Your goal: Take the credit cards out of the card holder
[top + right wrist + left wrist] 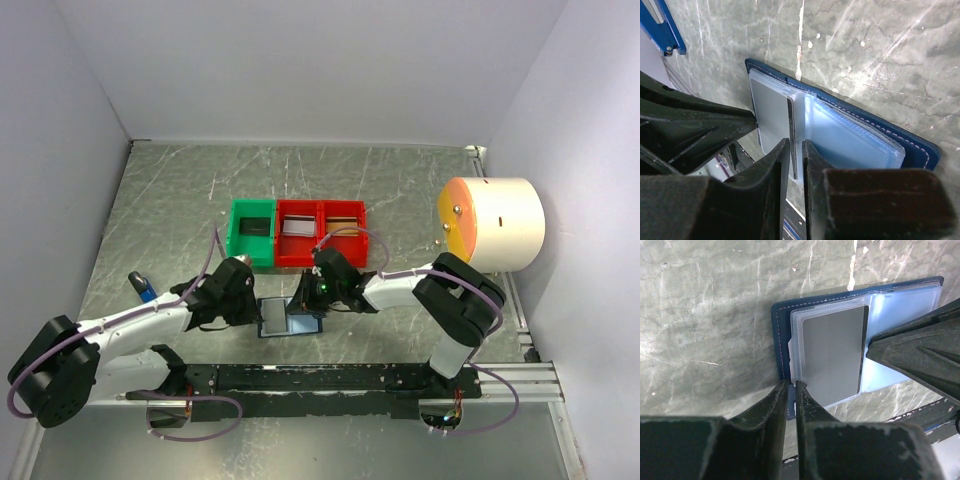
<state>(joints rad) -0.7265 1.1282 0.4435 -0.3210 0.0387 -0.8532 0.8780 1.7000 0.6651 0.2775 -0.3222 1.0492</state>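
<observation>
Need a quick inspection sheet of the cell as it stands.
Surface: grey marbled table, scratched.
Job's things: card holder lying open; grey card in a clear sleeve; dark card in green bin; pale card, brown card in red bins.
Clutter: blue tag, cream cylinder.
Grippers: left gripper slightly open at card holder edge; right gripper slightly open at grey card's edge.
Cables: purple cables looped along both arms.
Surroundings: white walls.
</observation>
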